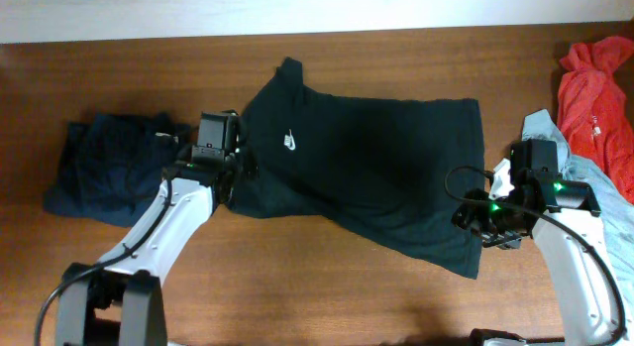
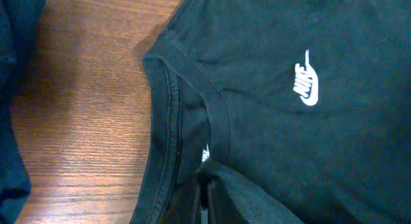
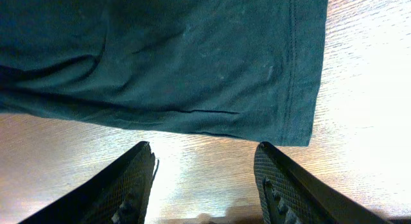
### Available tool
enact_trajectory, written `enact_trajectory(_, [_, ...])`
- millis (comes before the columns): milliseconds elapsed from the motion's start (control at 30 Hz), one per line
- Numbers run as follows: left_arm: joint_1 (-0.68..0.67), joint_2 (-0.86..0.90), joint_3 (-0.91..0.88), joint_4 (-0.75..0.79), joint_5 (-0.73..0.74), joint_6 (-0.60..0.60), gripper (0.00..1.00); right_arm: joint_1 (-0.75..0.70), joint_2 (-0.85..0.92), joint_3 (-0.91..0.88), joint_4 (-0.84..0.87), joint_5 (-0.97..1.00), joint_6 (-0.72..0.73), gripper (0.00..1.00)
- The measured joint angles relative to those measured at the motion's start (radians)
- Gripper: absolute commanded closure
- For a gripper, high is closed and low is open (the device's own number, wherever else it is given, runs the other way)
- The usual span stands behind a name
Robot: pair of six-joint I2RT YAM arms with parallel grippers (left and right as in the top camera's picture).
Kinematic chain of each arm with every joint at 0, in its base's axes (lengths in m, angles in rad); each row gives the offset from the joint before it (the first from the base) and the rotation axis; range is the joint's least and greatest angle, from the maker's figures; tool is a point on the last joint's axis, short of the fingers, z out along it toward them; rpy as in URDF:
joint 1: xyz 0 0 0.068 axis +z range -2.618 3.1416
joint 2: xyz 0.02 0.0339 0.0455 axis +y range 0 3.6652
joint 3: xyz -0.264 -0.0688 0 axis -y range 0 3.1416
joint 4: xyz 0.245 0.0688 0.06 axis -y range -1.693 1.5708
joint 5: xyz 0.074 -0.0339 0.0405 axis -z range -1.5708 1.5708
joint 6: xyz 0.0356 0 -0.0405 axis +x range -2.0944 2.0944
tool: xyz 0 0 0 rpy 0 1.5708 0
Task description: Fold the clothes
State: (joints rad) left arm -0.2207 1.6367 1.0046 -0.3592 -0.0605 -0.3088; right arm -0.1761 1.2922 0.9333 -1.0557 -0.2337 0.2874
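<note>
Left gripper [image 2: 205, 182]: jaws pinched the collar of the black shirt [image 1: 376, 158].
Right gripper [image 3: 205, 153]: jaws stood spread and empty over the worktop [image 3: 366, 89], just off the shirt's hem corner.

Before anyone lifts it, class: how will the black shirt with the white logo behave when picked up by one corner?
Probably floppy: the black shirt lies creased and flat, so it should sag. Likely light, as its hem looks thin.

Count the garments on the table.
4: black shirt spread in the middle; dark navy one bunched at left; red-orange one in the far right corner; pale grey-blue one at the right edge. More may be hidden underneath.
</note>
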Motion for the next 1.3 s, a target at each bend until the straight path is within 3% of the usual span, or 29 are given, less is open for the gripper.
enact_trajectory(67, [0.0,0.016,0.0,0.005,0.0,0.001,0.75,0.0,0.0,0.0,0.0,0.0,0.0,0.46])
enact_trajectory(100, [0.0,0.023,0.0,0.006,-0.001,0.003,0.57,0.0,0.0,0.0,-0.001,0.0,0.0,0.46])
enact_trajectory(133, [0.0,0.027,0.0,0.006,-0.001,0.01,0.44,0.0,0.0,0.0,-0.001,0.0,0.0,0.46])
enact_trajectory(267, [0.0,0.032,0.0,0.013,-0.006,0.005,0.32,0.0,0.0,0.0,-0.003,0.0,0.0,0.46])
enact_trajectory(400, [0.001,0.032,0.004,-0.007,-0.021,0.006,0.32,0.0,0.0,0.0,-0.007,0.0,0.0,0.46])
enact_trajectory(633, [0.053,0.027,0.077,-0.266,-0.023,0.006,0.29,0.0,0.0,0.0,-0.03,0.0,-0.003,0.41])
enact_trajectory(800, [0.1,0.009,0.093,-0.417,0.066,0.006,0.29,0.0,0.0,0.0,-0.047,0.0,-0.01,0.4])
enact_trajectory(1033, [0.098,0.009,0.093,-0.447,0.12,0.015,0.28,0.0,0.011,0.0,-0.174,0.007,0.045,0.3])
enact_trajectory(1300, [0.098,0.009,0.093,-0.394,0.135,0.019,0.27,0.0,0.099,-0.089,-0.155,0.006,0.168,0.44])
